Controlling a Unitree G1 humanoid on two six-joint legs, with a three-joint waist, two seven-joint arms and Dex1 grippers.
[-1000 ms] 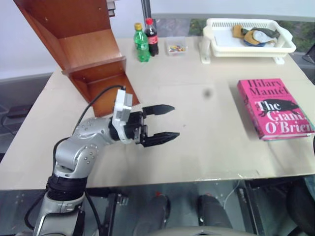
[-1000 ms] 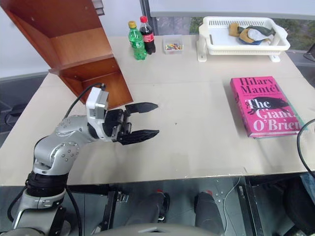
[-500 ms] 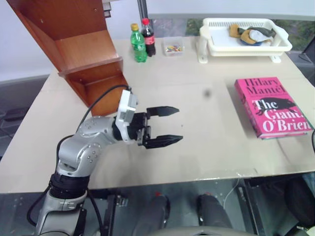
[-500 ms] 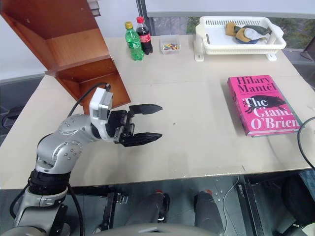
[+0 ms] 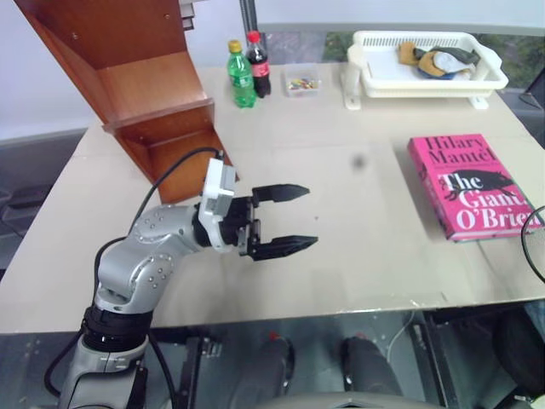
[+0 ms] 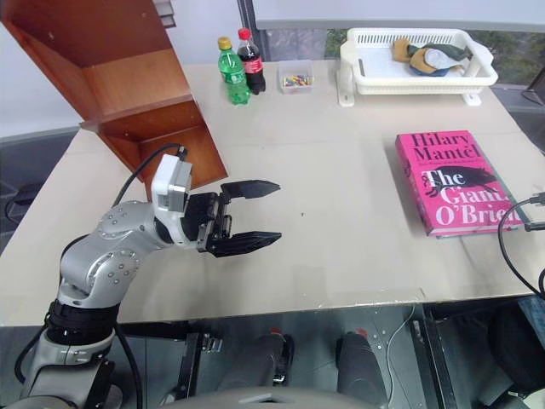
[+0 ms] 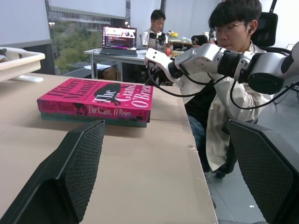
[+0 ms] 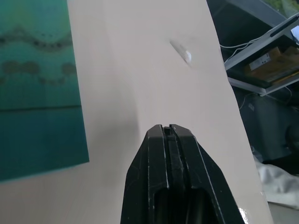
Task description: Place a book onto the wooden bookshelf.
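Because the book (image 5: 473, 186) lies flat at the counter's (image 5: 358, 239) right edge, my right end effector (image 8: 169, 133) hovers pressed together, the left end effector (image 5: 294, 220) waiting spread mid-frame below the wooden bookshelf (image 5: 128, 85).

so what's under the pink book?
A thinner teal book lies under the pink book, its edge showing along the bottom. Most of the teal book's cover is hidden; both rest on the table.

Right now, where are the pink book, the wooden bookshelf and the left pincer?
pink book (image 5: 471, 187): left eye view, middle of the front cover.
wooden bookshelf (image 5: 153, 88): left eye view, inner back panel.
left pincer (image 5: 291, 218): left eye view, gap between its open fingertips.
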